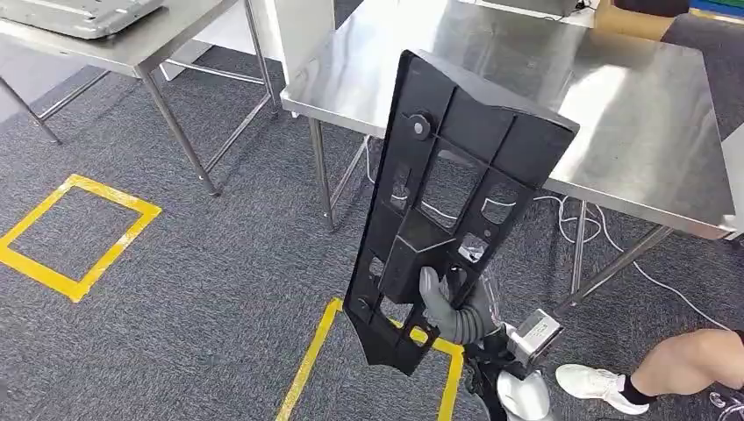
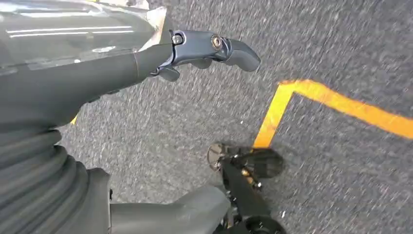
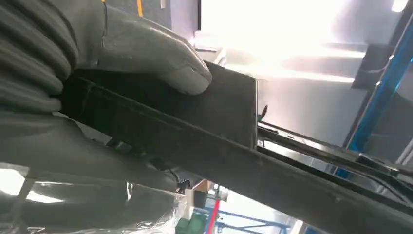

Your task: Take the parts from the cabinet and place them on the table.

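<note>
Part [image 1: 456, 202] upright before table [image 1: 614, 105], above floor squares [image 1: 75, 232].

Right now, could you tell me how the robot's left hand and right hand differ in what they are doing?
The right hand grips a large black plastic part near its lower end, while the left hand holds nothing. The right hand is raised toward the steel table, holding the part upright; the left hand hangs over the grey carpet, near the yellow floor tape. Both have grey ribbed covers.

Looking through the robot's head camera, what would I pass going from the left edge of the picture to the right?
Yellow floor square → black part held up by the right hand → a person's white shoe.
</note>
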Robot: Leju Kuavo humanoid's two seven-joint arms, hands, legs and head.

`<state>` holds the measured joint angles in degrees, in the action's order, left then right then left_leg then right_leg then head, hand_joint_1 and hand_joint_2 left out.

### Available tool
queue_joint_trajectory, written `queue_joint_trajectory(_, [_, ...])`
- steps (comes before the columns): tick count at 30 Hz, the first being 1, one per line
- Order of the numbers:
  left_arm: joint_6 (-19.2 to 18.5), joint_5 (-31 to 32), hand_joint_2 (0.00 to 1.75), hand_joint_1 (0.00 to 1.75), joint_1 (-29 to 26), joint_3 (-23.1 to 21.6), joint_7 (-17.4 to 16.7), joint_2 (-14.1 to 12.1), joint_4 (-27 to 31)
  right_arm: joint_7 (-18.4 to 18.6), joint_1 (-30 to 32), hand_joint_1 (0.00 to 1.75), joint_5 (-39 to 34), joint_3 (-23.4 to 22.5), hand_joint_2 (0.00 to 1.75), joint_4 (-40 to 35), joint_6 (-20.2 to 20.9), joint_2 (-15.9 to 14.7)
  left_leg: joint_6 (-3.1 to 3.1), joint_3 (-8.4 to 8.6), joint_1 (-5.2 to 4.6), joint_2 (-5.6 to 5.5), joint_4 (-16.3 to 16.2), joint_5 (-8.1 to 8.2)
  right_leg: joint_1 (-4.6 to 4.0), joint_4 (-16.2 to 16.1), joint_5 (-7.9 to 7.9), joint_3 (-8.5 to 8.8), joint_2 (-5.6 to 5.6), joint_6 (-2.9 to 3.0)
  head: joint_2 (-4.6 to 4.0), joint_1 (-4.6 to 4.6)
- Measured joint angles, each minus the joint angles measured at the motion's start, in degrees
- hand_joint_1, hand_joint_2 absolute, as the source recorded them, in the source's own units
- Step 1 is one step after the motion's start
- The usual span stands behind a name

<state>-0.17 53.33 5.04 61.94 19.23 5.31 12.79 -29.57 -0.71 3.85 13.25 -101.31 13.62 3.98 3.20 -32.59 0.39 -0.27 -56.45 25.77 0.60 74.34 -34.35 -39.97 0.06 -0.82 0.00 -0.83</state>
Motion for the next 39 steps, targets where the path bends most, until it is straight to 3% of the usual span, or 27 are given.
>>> queue_joint_trajectory(1, [-0.02, 0.0, 1.75, 0.0, -0.02, 0.0, -0.02, 0.0, 0.0, 0.0, 0.0, 1.75, -0.13, -0.02, 1.75, 0.13, 0.0, -0.09, -0.07, 0.32, 0.0, -0.09, -0.01, 0.28, 0.01, 0.6, 0.62, -1.09, 0.0, -0.41, 0.0, 0.04])
queue_joint_trajectory(2, [-0.09, 0.0, 1.75, 0.0, -0.04, 0.02, -0.02, 0.0, -0.02, 0.04, 0.0, 1.75, -0.24, 0.0, 1.75, 0.15, 0.0, -0.17, -0.2, 0.82, 0.01, -0.22, -0.02, 0.66, 0.11, -1.54, 2.42, -0.7, -0.01, -1.09, -0.02, 0.0])
queue_joint_trajectory(4, [-0.13, 0.0, 1.75, 0.0, -0.05, 0.02, -0.02, 0.04, -0.02, 0.05, -0.03, 1.75, -0.31, 0.0, 1.75, 0.15, 0.0, -0.24, -0.58, 2.09, 0.05, -0.37, -0.08, 1.56, 0.39, -10.7, 7.62, 2.78, -0.06, -2.39, -0.02, 0.04])
queue_joint_trajectory(5, [-0.2, 0.07, 1.75, 0.0, -0.05, 0.02, -0.02, 0.02, -0.02, 0.09, -0.06, 1.75, -0.39, 0.0, 1.75, 0.2, 0.0, -0.26, -0.95, 2.31, -0.01, -0.44, -0.09, 2.13, 0.57, -15.67, 9.94, 4.63, -0.17, -2.64, -0.02, 0.13])
queue_joint_trajectory(6, [-0.22, 0.09, 1.75, 0.0, 0.01, 0.02, -0.09, 0.0, 0.0, 0.11, -0.16, 1.75, -0.55, 0.0, 1.75, 0.26, 0.0, -0.26, -1.41, 2.56, -0.61, -0.47, -0.57, 2.89, 0.37, -16.45, 10.02, 5.2, -0.13, -1.96, -0.02, 0.22])
queue_joint_trajectory(7, [-0.22, 0.13, 1.75, 0.0, 0.02, 0.02, -0.11, 0.0, 0.0, 0.28, -0.19, 1.75, -0.63, -0.02, 1.75, 0.26, 0.0, -0.28, -1.65, 2.55, -0.5, -0.48, -0.52, 3.09, 0.48, -16.42, 9.9, 5.16, -0.09, -1.09, -0.02, 0.13])
queue_joint_trajectory(9, [-0.17, 0.17, 1.75, 0.0, 0.02, 0.02, -0.22, 0.02, 0.0, 0.55, -0.2, 1.75, -0.9, -0.09, 1.75, 0.26, 0.0, -0.28, -2.19, 2.71, -0.02, -0.4, -0.33, 3.35, 0.06, -16.3, 9.52, 5.18, 0.0, -0.14, -0.02, 0.04])
queue_joint_trajectory(11, [-0.15, 0.22, 1.75, 0.0, 0.1, 0.02, -0.26, 0.0, 0.04, 0.63, -0.25, 1.75, -0.92, -0.07, 1.75, 0.13, 0.02, -0.24, -3.0, 3.02, 0.3, -0.2, -1.48, 4.31, 0.68, -16.79, 9.27, 6.21, 0.13, 0.64, -0.02, -0.06])
queue_joint_trajectory(12, [-0.15, 0.26, 1.75, 0.0, 0.15, 0.02, -0.26, 0.07, 0.04, 0.63, -0.37, 1.75, -0.96, -0.07, 1.75, 0.13, 0.04, -0.22, -3.32, 1.69, 0.37, -0.05, -4.25, 5.46, 0.71, -16.8, 8.89, 6.62, 0.04, 1.22, -0.02, -0.48])
queue_joint_trajectory(14, [-0.15, 0.24, 1.75, 0.0, 0.09, 0.02, -0.26, 0.02, 0.04, 0.66, -0.46, 1.75, -0.98, -0.02, 1.75, 0.15, 0.15, -0.17, -3.87, -3.88, 0.57, -0.03, -13.76, 9.03, 0.52, -16.79, 8.33, 7.26, -0.01, 1.97, -0.02, -0.44])
queue_joint_trajectory(15, [-0.17, 0.26, 1.75, 0.0, -0.01, 0.02, -0.26, 0.02, 0.04, 0.66, -0.43, 1.75, -0.98, -0.02, 1.75, 0.15, 0.15, -0.2, -4.05, -6.6, 0.62, -0.03, -17.54, 9.86, 0.45, -16.77, 8.01, 7.46, 0.02, 2.03, -0.02, -0.42])
queue_joint_trajectory(16, [-0.24, 0.26, 1.75, 0.0, -0.05, 0.02, -0.26, 0.04, 0.04, 0.66, -0.37, 1.75, -0.98, -0.02, 1.75, 0.15, 0.17, -0.2, -4.11, -8.35, 0.72, -0.03, -19.06, 9.3, 0.39, -16.77, 7.75, 7.74, 0.08, 2.04, -0.02, -0.46])
queue_joint_trajectory(17, [-0.33, 0.26, 1.75, 0.0, -0.06, 0.02, -0.26, 0.04, 0.04, 0.68, -0.35, 1.75, -0.98, -0.02, 1.75, 0.17, 0.2, -0.2, -4.03, -8.7, 0.76, -0.01, -17.72, 7.18, 0.38, -16.77, 7.44, 8.18, 0.21, 1.98, -0.02, -0.44])
queue_joint_trajectory(18, [-0.35, 0.31, 1.75, 0.0, -0.05, 0.02, -0.26, 0.04, 0.04, 0.68, -0.35, 1.75, -0.98, -0.02, 1.75, 0.17, 0.24, -0.17, -3.83, -7.68, 0.76, 0.0, -14.02, 4.06, 0.36, -16.78, 7.03, 8.79, 0.32, 1.85, 0.0, -0.48])
queue_joint_trajectory(20, [-0.35, 0.33, 1.75, 0.0, -0.05, 0.02, -0.26, 0.0, 0.04, 0.68, -0.39, 1.75, -0.98, 0.0, 1.75, 0.17, 0.33, -0.17, -3.01, -3.88, 0.66, 0.02, -4.19, -2.02, 0.31, -16.88, 6.2, 9.95, 0.37, 1.5, -0.02, -0.48])
queue_joint_trajectory(22, [-0.37, 0.33, 1.75, 0.0, 0.02, 0.04, -0.24, -0.09, 0.04, 0.68, -0.44, 1.75, -1.01, -0.02, 1.75, 0.2, 0.37, -0.2, -2.21, -2.92, 0.08, 0.06, -1.96, -1.41, -0.31, -16.77, 5.53, 10.08, 0.48, 0.86, -0.02, -0.33])
queue_joint_trajectory(24, [-0.37, 0.33, 1.75, 0.0, -0.01, 0.04, -0.24, -0.13, 0.04, 0.7, -0.4, 1.75, -0.98, -0.02, 1.75, 0.2, 0.44, -0.17, -1.55, -3.06, -0.38, 0.04, -2.09, -1.04, 0.19, -17.08, 5.28, 10.12, 0.45, 0.26, -0.02, -0.42])
queue_joint_trajectory(25, [-0.37, 0.33, 1.75, 0.0, 0.01, 0.04, -0.24, -0.13, 0.04, 0.7, -0.47, 1.75, -0.96, 0.0, 1.75, 0.17, 0.44, -0.17, -1.16, -2.71, -0.43, -0.02, -1.55, -1.14, -0.04, -17.41, 5.19, 10.43, 0.41, -0.16, -0.02, -0.53])
queue_joint_trajectory(26, [-0.37, 0.33, 1.75, 0.0, -0.02, 0.04, -0.24, -0.09, 0.04, 0.72, -0.44, 1.75, -0.96, -0.02, 1.75, 0.13, 0.44, -0.2, -0.73, -1.78, 0.22, 0.06, -0.51, -1.49, -0.04, -16.88, 4.85, 10.16, 0.21, -0.36, 0.0, -0.3])
queue_joint_trajectory(27, [-0.41, 0.33, 1.75, 0.0, -0.01, 0.04, -0.2, -0.02, 0.04, 0.7, -0.51, 1.75, -0.98, -0.02, 1.75, 0.13, 0.44, -0.22, -0.43, -1.19, 0.1, 0.04, -0.14, -1.29, 0.02, -15.07, 4.16, 9.55, 0.19, -0.29, -0.02, -0.2])
queue_joint_trajectory(29, [-0.44, 0.35, 1.75, 0.0, 0.04, 0.04, -0.2, -0.02, 0.04, 0.7, -0.46, 1.75, -1.01, -0.02, 1.75, 0.13, 0.44, -0.26, 0.13, -0.7, 0.09, 0.08, -0.15, -0.81, 0.11, -6.03, 1.11, 4.43, 0.21, 0.21, -0.02, -0.09])
queue_joint_trajectory(31, [-0.44, 0.35, 1.75, 0.0, 0.04, 0.04, -0.22, -0.02, 0.04, 0.72, -0.12, 1.75, -1.01, -0.04, 1.75, 0.22, 0.44, -0.33, 0.18, -0.24, 0.06, 0.01, -0.19, -0.31, 0.16, 0.89, -0.16, -0.46, 0.21, -0.13, 0.0, -0.04])
queue_joint_trajectory(32, [-0.44, 0.33, 1.75, 0.0, 0.02, 0.07, -0.35, -0.02, 0.04, 0.72, -0.11, 1.75, -1.01, -0.04, 1.75, 0.26, 0.44, -0.39, 0.08, 0.13, 0.07, -0.06, -0.2, -0.05, 0.19, 0.31, 0.97, -0.96, 0.19, -0.71, -0.02, -0.09])
queue_joint_trajectory(33, [-0.44, 0.35, 1.75, 0.0, 0.0, 0.07, -0.59, -0.02, 0.04, 0.72, -0.13, 1.75, -1.03, -0.04, 1.75, 0.28, 0.44, -0.39, -0.08, 0.6, 0.1, -0.2, -0.25, 0.33, 0.33, -2.77, 3.09, -0.1, 0.18, -1.48, 0.0, -0.04])
queue_joint_trajectory(35, [-0.44, 0.61, 1.75, 0.0, 0.0, 0.07, -0.85, 0.09, 0.04, 0.72, -0.12, 1.75, -1.03, -0.02, 1.75, 0.28, 0.48, -0.39, -0.6, 1.85, 0.15, -0.33, -0.36, 1.31, 0.77, -13.7, 8.77, 4.19, -0.03, -2.87, -0.02, 0.0])
queue_joint_trajectory(36, [-0.44, 0.68, 1.75, 0.0, 0.0, 0.07, -0.87, 0.07, 0.04, 0.72, -0.12, 1.75, -1.03, -0.02, 1.75, 0.33, 0.5, -0.41, -1.07, 1.88, -0.16, -0.36, -0.59, 1.83, 0.89, -16.2, 9.76, 4.97, -0.27, -2.63, -0.02, 0.13])
queue_joint_trajectory(39, [-0.44, 0.72, 1.75, 0.0, 0.1, 0.07, -1.0, 0.09, 0.04, 0.79, -0.1, 1.75, -1.05, -0.07, 1.75, 0.33, 0.53, -0.39, -1.97, 2.26, 0.01, 0.01, -0.76, 2.62, 0.16, -16.29, 9.47, 5.36, 0.31, -0.79, -0.02, -0.09])
